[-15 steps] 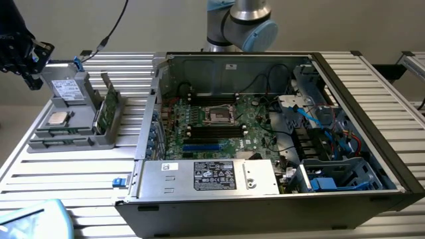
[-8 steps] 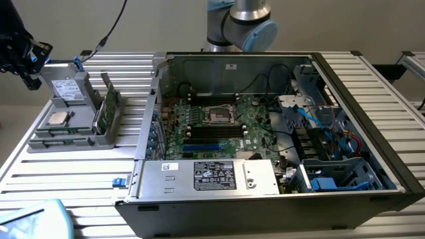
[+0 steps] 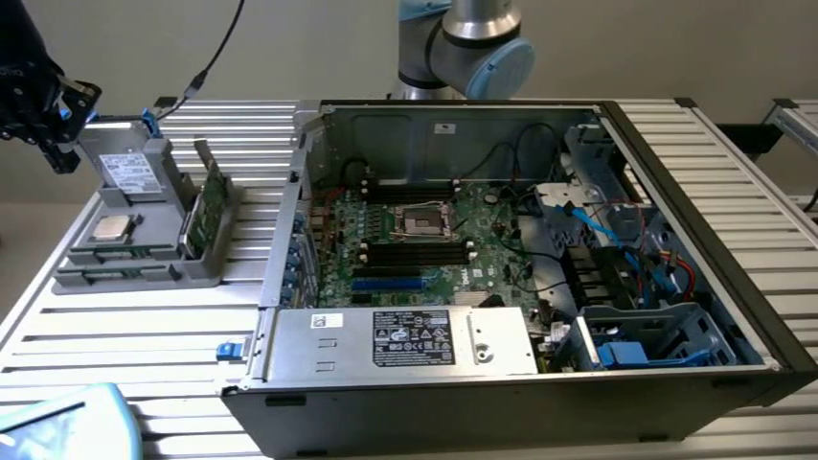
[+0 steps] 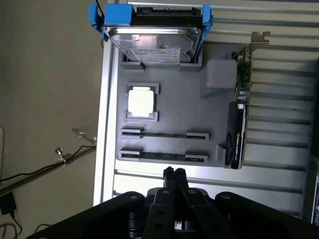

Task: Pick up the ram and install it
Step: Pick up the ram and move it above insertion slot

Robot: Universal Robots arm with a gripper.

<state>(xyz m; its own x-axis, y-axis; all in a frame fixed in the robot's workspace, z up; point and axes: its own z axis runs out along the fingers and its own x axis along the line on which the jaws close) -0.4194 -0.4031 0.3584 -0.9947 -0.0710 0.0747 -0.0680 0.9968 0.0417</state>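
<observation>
the gripper (image 4: 174, 173) hangs in the air with its two fingers pressed tight together and nothing between them. seen from the wrist, the tips sit just off the edge of the grey tray (image 4: 169, 94), and closest to them is the ram (image 4: 162, 156), a thin green stick lying on edge in its groove in the tray, not yet lifted. a second ram stick (image 4: 164, 134) lies in the next groove, parallel to it. beyond those the tray holds a square cpu chip (image 4: 141, 102), a hard drive (image 4: 154, 42) in a blue bracket, and a wider green card (image 4: 240, 119) standing upright. the tray rests on the slatted table (image 3: 153, 355), at the exterior view's left of the open computer case (image 3: 511, 412), whose motherboard (image 3: 492, 240) shows long black slots (image 3: 416, 251).
</observation>
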